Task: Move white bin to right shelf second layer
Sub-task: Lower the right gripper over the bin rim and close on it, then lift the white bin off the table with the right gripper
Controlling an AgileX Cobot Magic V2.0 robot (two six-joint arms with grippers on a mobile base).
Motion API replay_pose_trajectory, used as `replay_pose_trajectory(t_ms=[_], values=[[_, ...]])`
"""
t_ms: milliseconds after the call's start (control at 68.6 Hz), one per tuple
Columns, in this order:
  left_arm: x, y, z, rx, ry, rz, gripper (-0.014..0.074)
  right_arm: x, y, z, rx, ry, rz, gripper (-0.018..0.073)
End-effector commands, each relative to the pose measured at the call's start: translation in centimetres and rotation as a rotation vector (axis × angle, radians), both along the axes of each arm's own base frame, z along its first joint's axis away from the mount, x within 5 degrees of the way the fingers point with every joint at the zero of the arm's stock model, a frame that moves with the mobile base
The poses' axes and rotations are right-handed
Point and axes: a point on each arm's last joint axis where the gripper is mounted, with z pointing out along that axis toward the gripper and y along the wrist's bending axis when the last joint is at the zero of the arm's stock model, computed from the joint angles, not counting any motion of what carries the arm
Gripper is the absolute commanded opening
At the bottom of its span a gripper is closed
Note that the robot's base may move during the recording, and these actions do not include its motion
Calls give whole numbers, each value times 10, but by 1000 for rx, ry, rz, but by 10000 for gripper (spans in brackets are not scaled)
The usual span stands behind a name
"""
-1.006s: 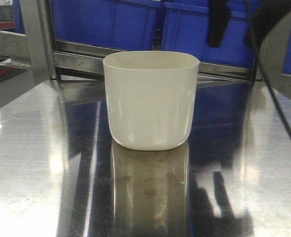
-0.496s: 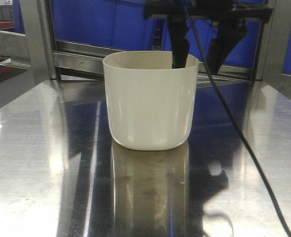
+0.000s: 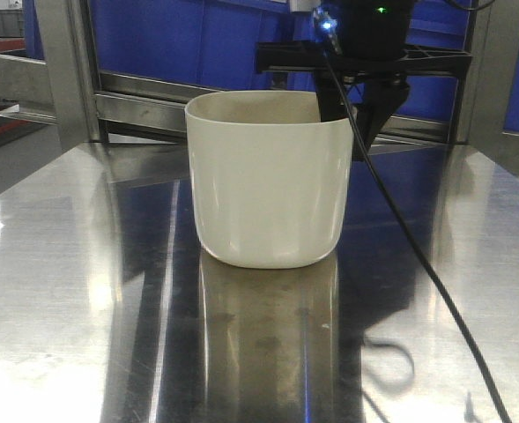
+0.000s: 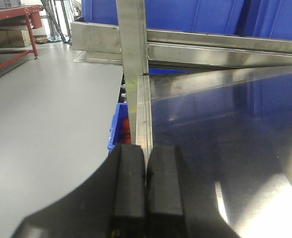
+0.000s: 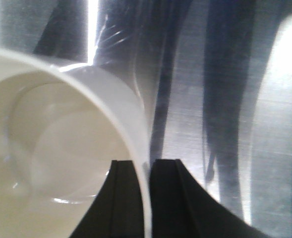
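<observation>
The white bin (image 3: 263, 185) stands upright on the shiny steel tabletop (image 3: 65, 291), its mouth open and nothing inside. My right gripper (image 3: 347, 115) reaches down from above onto the bin's right wall. In the right wrist view one black finger is inside the white bin (image 5: 51, 148) and the other outside, with the right gripper (image 5: 146, 198) shut on the thin wall. My left gripper (image 4: 146, 171) is shut with nothing between its fingers, low over the tabletop's left edge (image 4: 145, 109). The right shelf second layer is out of view.
Large blue crates (image 3: 197, 40) fill a steel rack behind the table. A steel post (image 3: 65, 70) rises at the back left. A black cable (image 3: 418, 256) trails from the right arm across the table toward the front right. Grey floor (image 4: 46, 109) lies left of the table.
The right gripper came down from the top of the view, straddled the bin's right wall and closed its fingers on it. The bin has shifted very slightly.
</observation>
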Motion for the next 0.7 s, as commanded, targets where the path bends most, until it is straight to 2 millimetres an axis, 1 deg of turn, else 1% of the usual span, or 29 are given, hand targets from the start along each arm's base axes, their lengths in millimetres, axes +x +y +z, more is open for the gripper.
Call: replay_pose_trajectory(t_ms=[0,146,233,292,408,466,656,685], values=[[1,0,-4,-14,-63,-3,85,-2,-5,32,52,-99,-9,96],[1,0,-4,-14,-63,-3,85,-4,-11,43,64,-131,3,59],[1,0,-4,-14,-63,-3,85,-5,-20,53,62,-176,44,60],[1,0,-4,-14,-63,-3,85,-4,-30,57,59,-216,71,60],[1,0,-4,-14,-63,-3,85,-8,-55,64,52,-292,117,60],[1,0,-4,-14,-63,-3,85,-11,-70,63,59,-317,119,60],[1,0,-4,-14,-63,-3,85,-32,-121,65,61,-427,128,60],[1,0,-4,-14,-63,-3,85,-36,-131,62,46,-434,117,60]])
